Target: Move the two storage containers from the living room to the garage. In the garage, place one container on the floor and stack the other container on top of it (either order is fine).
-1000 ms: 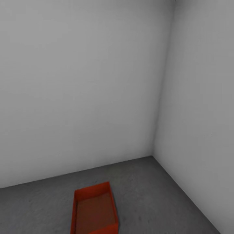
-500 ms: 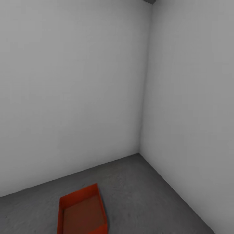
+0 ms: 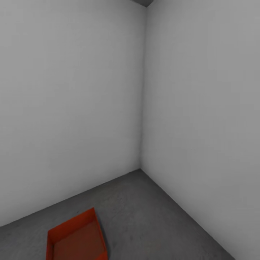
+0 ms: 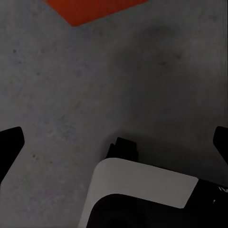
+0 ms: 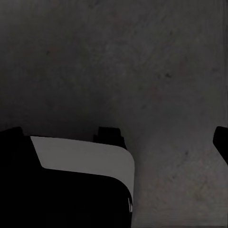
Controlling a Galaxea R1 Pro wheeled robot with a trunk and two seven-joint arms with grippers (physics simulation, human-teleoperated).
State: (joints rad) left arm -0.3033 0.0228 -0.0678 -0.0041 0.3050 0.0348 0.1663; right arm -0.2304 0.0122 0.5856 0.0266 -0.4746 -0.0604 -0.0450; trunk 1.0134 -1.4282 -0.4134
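A red-orange open-top storage container (image 3: 76,239) lies on the garage's dark grey concrete floor (image 3: 151,216), low and left in the head view, its near end cut off by the picture's edge. A corner of the storage container (image 4: 95,9) appears in the left wrist view, well ahead of my left gripper (image 4: 115,137). That gripper is open, its dark fingertips (image 4: 9,142) spread wide over bare floor. My right gripper (image 5: 116,135) is open too and hangs over bare concrete (image 5: 142,61), with nothing between its fingers.
Two plain pale grey walls meet in a corner (image 3: 141,144) beyond the container. A white and black part of my own body (image 4: 142,185) lies under the left gripper, and my body (image 5: 80,156) shows likewise under the right one.
The whole head view has swung to the right, so the wall corner and the container sit further left in the picture. The container itself has not visibly moved on the floor.
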